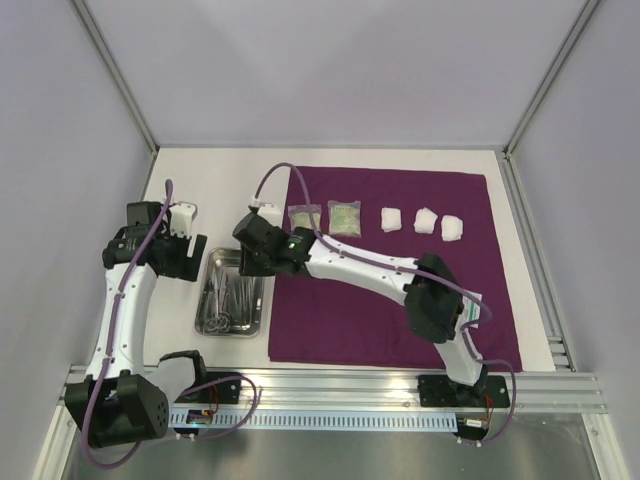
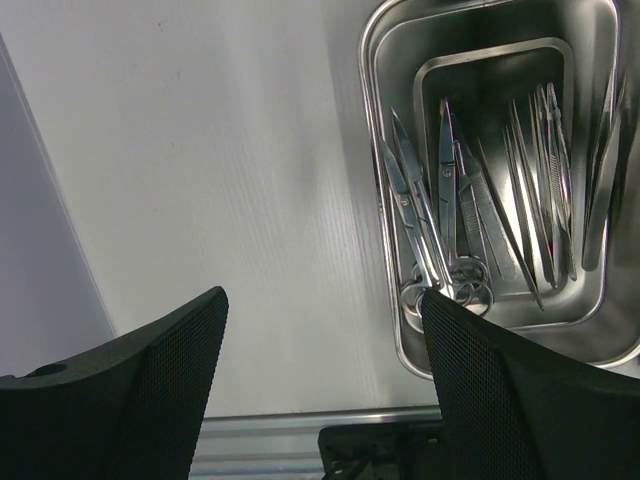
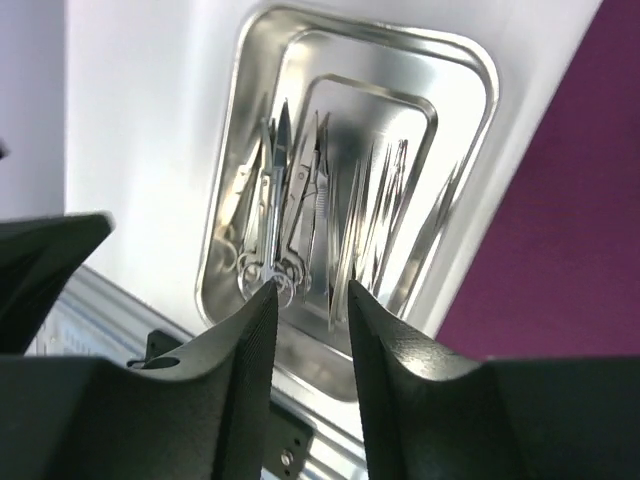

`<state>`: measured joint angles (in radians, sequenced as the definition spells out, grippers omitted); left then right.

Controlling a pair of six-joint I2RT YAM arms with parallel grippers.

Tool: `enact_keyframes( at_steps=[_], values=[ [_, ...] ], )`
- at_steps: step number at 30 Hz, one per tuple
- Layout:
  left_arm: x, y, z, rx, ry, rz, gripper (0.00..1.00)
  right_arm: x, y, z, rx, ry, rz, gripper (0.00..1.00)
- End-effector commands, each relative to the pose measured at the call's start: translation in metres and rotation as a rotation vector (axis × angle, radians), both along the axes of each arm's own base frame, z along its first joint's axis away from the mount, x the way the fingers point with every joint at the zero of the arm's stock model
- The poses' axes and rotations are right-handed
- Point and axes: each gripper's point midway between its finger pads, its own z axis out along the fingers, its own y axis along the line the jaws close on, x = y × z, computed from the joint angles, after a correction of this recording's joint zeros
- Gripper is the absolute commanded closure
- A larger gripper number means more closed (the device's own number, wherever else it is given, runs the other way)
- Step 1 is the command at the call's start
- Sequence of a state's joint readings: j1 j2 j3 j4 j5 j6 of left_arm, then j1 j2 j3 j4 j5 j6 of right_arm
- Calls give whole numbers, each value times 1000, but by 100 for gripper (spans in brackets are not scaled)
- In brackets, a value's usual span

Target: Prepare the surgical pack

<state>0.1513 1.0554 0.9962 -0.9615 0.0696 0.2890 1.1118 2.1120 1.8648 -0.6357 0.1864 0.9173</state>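
Black-fingered, your right gripper (image 3: pixel 312 290) hangs with jaws partly spread, pinching nothing. Directly beyond them the scissors (image 3: pixel 268 230) and tweezers (image 3: pixel 375 205) lie lengthwise in the steel tray (image 3: pixel 478 95), so the jaws would close across their long axes. Your left gripper (image 2: pixel 322 300), jaws wide apart and empty, hangs off the tray's left side, less squarely placed. The tray rests on the table (image 1: pixel 215 180) beside the purple sheet's (image 3: pixel 560 200) left edge. Glare merges overlapping instruments; the fingers hide the tray's near rim.

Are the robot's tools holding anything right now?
Nothing. The left tool and right tool are both open and empty; the instruments lie in the steel tray.
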Motion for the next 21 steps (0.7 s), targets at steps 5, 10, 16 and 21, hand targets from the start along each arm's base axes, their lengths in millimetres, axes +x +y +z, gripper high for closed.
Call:
enact_keyframes(
  at_steps=[5,10,16,21],
  values=[
    [6,-5,13,-31,-39,3,13,32,-121,37,-32,-32,-13,62],
    [9,-9,6,-61,-33,6,13,25,-291,-18,-252,149,-284,62],
    [11,-14,4,-89,-36,-4,13,-22,-479,-58,-459,340,-699,49],
    [11,-16,4,-97,-38,-9,13,-32,-531,-54,-440,333,-888,41]
  ],
)
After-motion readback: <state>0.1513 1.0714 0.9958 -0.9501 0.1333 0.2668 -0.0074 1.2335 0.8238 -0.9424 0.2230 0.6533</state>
